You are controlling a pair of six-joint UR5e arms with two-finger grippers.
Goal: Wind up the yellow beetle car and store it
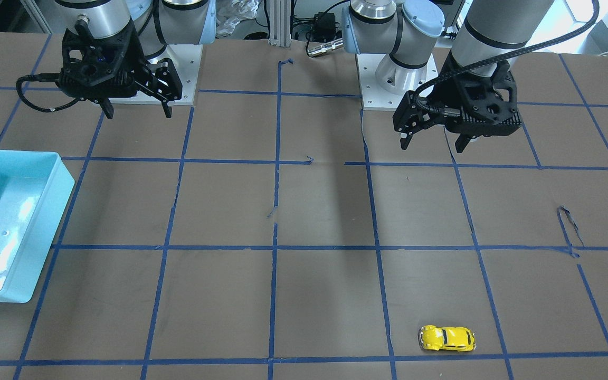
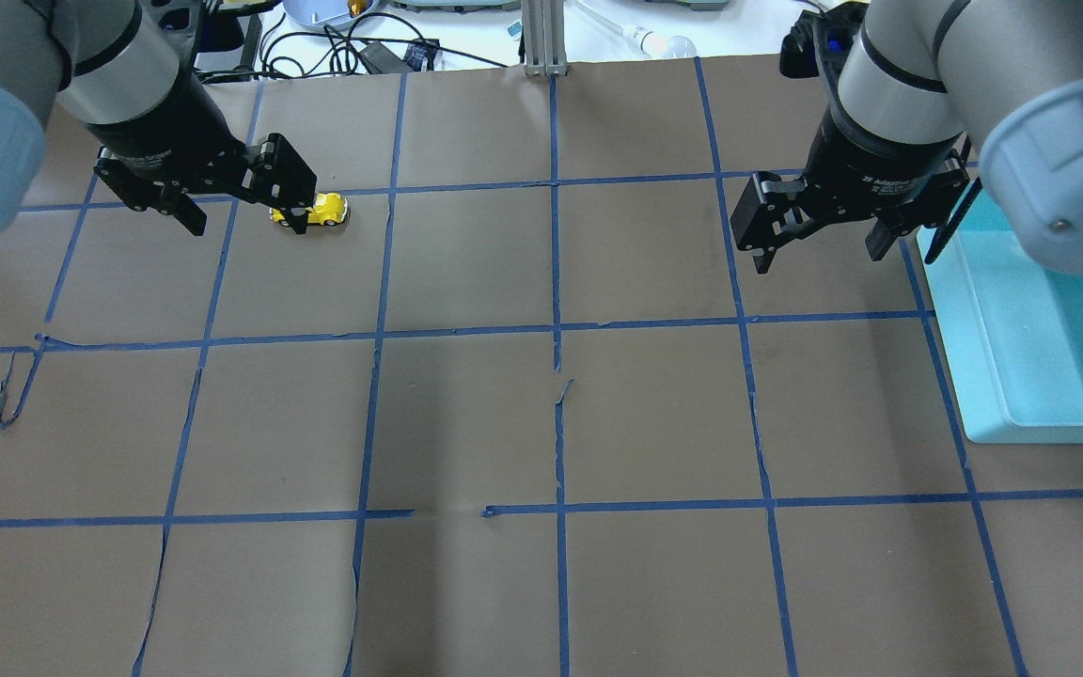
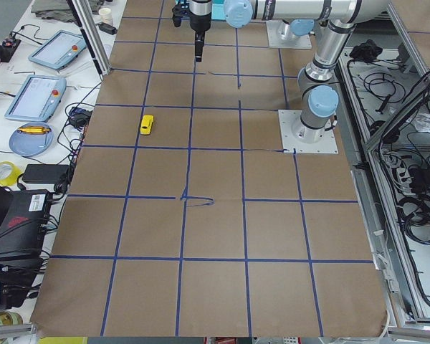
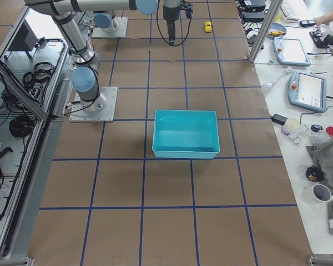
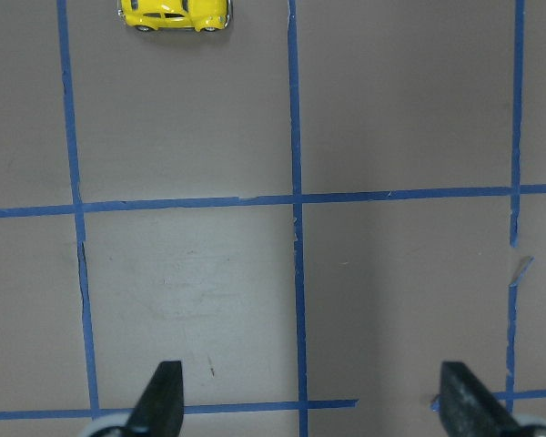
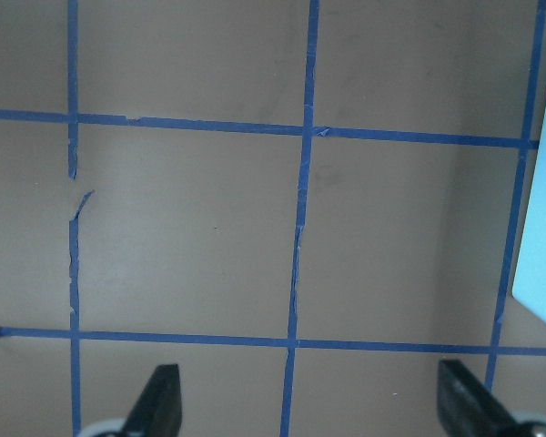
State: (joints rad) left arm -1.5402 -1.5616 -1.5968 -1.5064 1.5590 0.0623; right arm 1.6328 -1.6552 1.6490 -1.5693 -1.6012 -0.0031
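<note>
Yellow beetle car [image 1: 447, 338] sits on its wheels on the brown-papered counter [image 1: 325, 211], on the robot's left side in a grid square far from the arm bases, well apart from the turquoise bin [image 1: 64, 179] on the right side. The left jaws and the right jaws both hang above the counter, spread wide with nothing between them, the left ones short of the car

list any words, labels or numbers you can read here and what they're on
White print on the wrist band of the right gripper: too small to read.
White print on the wrist band of the left gripper: too blurred to read.
No readable text on the yellow beetle car or teal bin.
</note>
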